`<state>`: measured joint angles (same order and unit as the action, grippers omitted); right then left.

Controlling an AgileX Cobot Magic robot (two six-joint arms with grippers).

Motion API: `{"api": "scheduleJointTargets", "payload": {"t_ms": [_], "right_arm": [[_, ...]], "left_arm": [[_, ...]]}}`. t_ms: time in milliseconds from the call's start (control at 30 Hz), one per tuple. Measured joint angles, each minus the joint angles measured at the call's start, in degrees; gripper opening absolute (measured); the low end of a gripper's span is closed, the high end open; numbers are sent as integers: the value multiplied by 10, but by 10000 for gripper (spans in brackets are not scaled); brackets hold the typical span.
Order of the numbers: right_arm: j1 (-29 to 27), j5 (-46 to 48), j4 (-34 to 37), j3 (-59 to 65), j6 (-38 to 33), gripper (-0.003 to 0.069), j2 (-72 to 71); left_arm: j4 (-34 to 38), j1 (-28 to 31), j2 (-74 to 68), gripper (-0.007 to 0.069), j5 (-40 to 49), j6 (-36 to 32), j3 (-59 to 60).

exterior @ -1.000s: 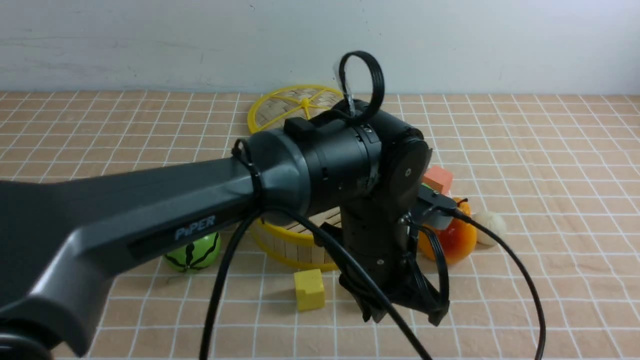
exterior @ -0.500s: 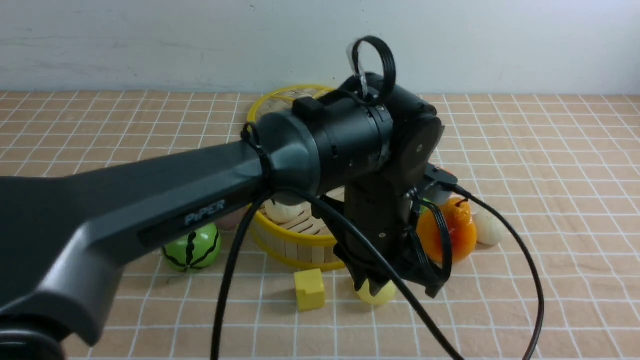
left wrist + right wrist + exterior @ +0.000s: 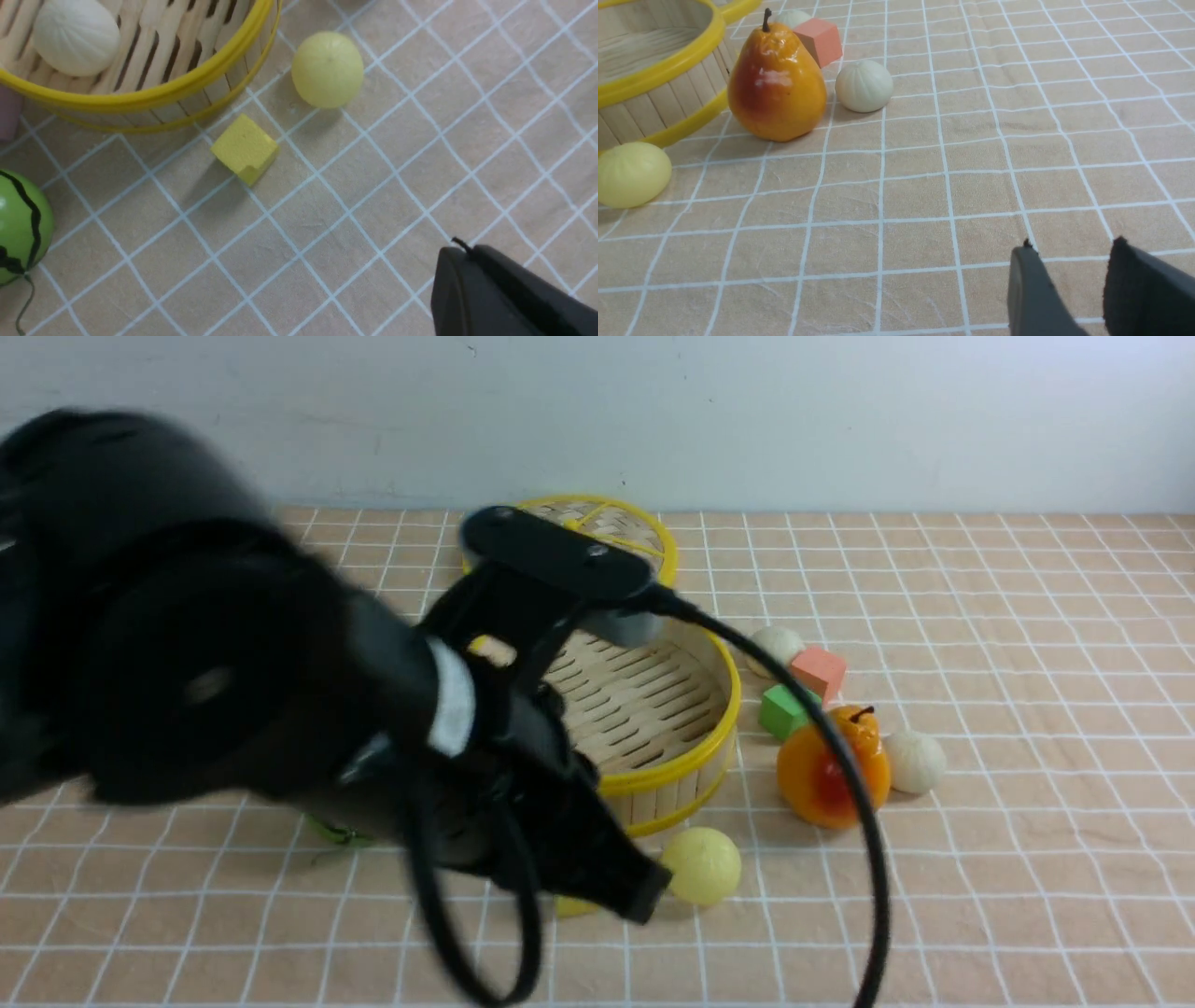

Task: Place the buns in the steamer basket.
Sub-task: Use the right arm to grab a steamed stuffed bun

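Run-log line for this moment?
left hand shut, empty | right hand open | basket: one bun | yellow bun outside

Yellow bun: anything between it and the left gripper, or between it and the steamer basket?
Nothing visible. The left gripper is shut near the yellow bun, only bare cloth between. The bun lies outside the steamer basket; only its wall is to clear. The yellow cube sits off to the side.

The left is filled by the blurred left arm (image 3: 233,663); the left gripper (image 3: 642,894) is seen low, just beside a yellow bun (image 3: 702,866). Behind them the basket (image 3: 672,767) is set, with a lid (image 3: 621,527) beyond. To the right are found a white bun (image 3: 776,643), a red cube (image 3: 819,672), a green cube (image 3: 782,711), a pear (image 3: 829,767) and a second white bun (image 3: 915,761).
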<state>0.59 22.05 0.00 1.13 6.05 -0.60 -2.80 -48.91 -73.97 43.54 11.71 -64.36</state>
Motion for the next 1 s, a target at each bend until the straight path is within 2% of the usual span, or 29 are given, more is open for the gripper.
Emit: {"api": "scheduleJointTargets", "payload": {"t_ms": [67,100,233,333,433,500,600,633,700,833,967,1000], "right_arm": [[0,0,0,0,0,239,0],[0,0,0,0,0,239,0],[0,0,0,0,0,239,0],[0,-4,0,0,6,239,0],[0,-43,67,4,55,239,0],[0,-110,162,5,125,239,0],[0,-158,228,5,160,239,0],[1,-195,282,5,181,239,0],[4,-201,303,-1,193,239,0],[36,-101,305,-94,176,235,29],[74,158,223,-288,90,160,235],[76,169,219,-306,86,150,246]], "left_arm": [[2,0,86,-13,-89,1,99],[3,0,86,-13,-89,1,99],[8,0,226,-13,-221,19,249],[9,0,291,-13,-270,35,309],[9,0,367,-13,-310,44,370],[9,0,426,-13,-321,46,410],[9,0,452,-13,-323,47,429],[9,0,462,-13,-323,47,439],[8,0,465,-13,-323,47,442],[6,0,465,-13,-324,47,443],[6,0,465,-13,-328,47,443],[6,0,465,-13,-328,47,443]]}}
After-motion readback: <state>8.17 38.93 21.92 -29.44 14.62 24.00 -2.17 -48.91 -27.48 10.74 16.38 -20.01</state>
